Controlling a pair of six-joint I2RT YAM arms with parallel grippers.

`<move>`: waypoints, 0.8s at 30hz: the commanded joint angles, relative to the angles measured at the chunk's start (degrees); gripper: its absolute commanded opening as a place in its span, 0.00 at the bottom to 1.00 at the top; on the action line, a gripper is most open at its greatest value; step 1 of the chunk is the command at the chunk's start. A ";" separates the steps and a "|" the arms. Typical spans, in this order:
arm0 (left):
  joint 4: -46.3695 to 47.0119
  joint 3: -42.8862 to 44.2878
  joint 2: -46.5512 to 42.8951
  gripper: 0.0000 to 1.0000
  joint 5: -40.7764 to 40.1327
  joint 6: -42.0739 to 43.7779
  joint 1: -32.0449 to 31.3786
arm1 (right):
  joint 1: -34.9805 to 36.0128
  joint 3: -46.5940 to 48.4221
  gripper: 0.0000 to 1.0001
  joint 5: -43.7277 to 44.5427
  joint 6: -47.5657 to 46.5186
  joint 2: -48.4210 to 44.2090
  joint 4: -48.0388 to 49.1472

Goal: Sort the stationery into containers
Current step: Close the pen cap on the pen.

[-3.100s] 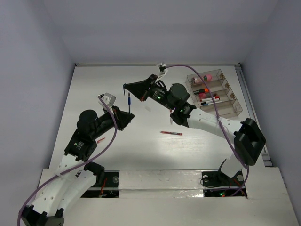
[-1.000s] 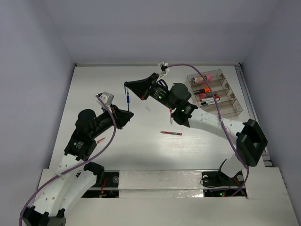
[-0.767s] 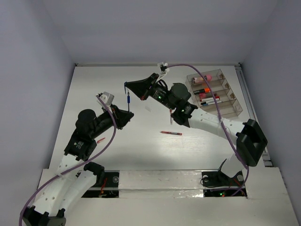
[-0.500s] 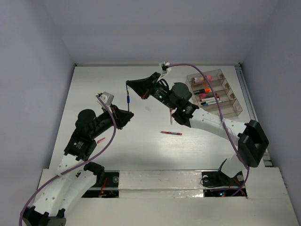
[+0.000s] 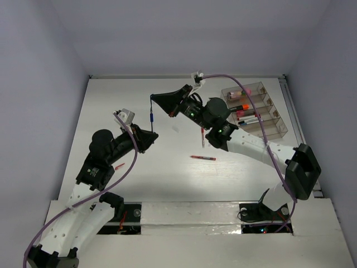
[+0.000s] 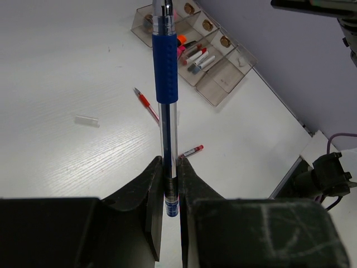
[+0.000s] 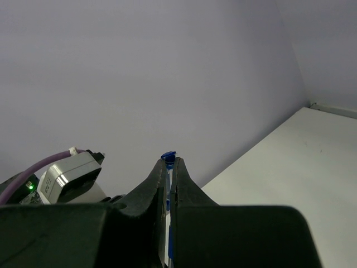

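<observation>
A short red piece (image 5: 119, 166) lay on the white table (image 5: 111, 106) at about 8 o'clock, beside my left arm. My left gripper (image 6: 170, 167) was clamped narrow on the lower end of a thin clear plastic pen with a blue grip (image 6: 166, 84). The pen stood upright above the table at about 10 o'clock. My right gripper (image 7: 169, 167) reached in from 3 o'clock with its jaws pinched on the pen's top end, so both tools held the one pen. A thin red pen (image 5: 202, 158) lay flat near the table's middle, well apart from the organiser. The clear plastic organiser with four long compartments (image 5: 277, 127) sat at 2 o'clock. Its farthest compartment held a stubby pink cylinder (image 5: 245, 91). The next held an orange-capped highlighter (image 5: 237, 108), and the third held pink-capped markers (image 5: 245, 116) lying lengthwise. The nearest compartment looked empty.
</observation>
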 commanded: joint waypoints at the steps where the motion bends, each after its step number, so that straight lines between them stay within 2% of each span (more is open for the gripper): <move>1: 3.18 1.16 -0.55 0.00 0.76 -0.09 0.31 | 0.46 1.79 0.00 -1.38 0.77 1.31 2.13; 13: 3.18 1.16 -0.63 0.00 0.85 0.00 0.31 | 0.46 3.02 0.00 -3.31 2.27 3.43 2.22; 24: 3.27 1.07 -1.78 0.00 -0.99 -0.79 0.84 | 0.46 -1.37 0.00 -3.58 3.50 1.32 4.33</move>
